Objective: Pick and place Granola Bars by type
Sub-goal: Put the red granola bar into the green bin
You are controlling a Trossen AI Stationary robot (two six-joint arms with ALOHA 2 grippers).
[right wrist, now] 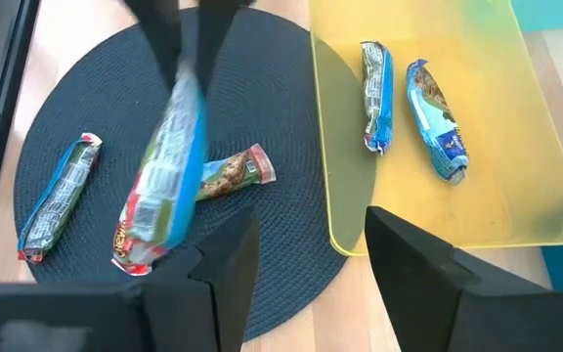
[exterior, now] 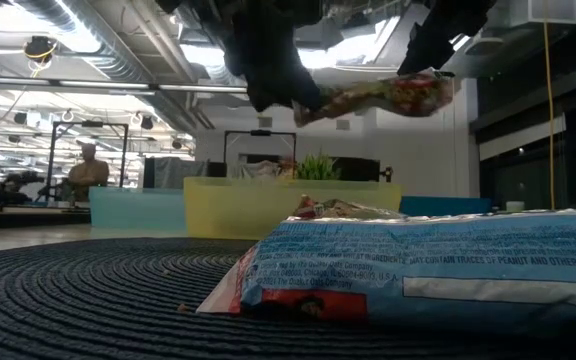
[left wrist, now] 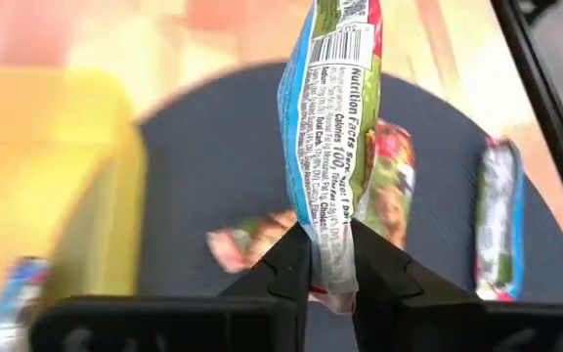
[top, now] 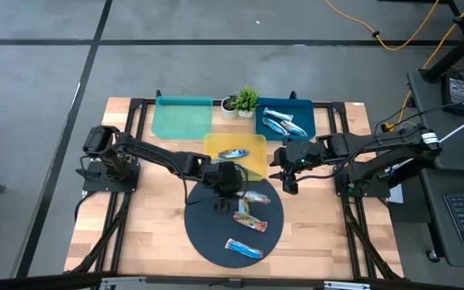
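Hanging from the left pincer [left wrist: 325, 264], one granola bar [left wrist: 332, 127] with green, red and blue print is pinched at one end between the two dark fingers, clear of the round dark woven mat [top: 204, 234] beneath it; the low view shows this bar [exterior: 388, 98] lifted well above the mat surface. Three further bars lie on the mat: one [right wrist: 231, 173] directly under the lifted bar, one [right wrist: 59, 198] right beside it near the mat's middle, and one [top: 243, 249] near the mat's front rim, which fills the foreground of the low view. Just beyond the mat sits a yellow tray [right wrist: 477, 210] holding two blue-wrapped bars [right wrist: 376, 95] side by side. Farther back, a blue tray [top: 304, 109] contains a few more silvery-blue bars [top: 284, 125], a teal tray [top: 182, 117] stands to its left, and a small green potted plant [top: 246, 100] rests between them. The right pincer [top: 290, 184] hovers with fingers parted and nothing between them, near the yellow tray's right edge. All items rest on a wooden counter [top: 135, 234].
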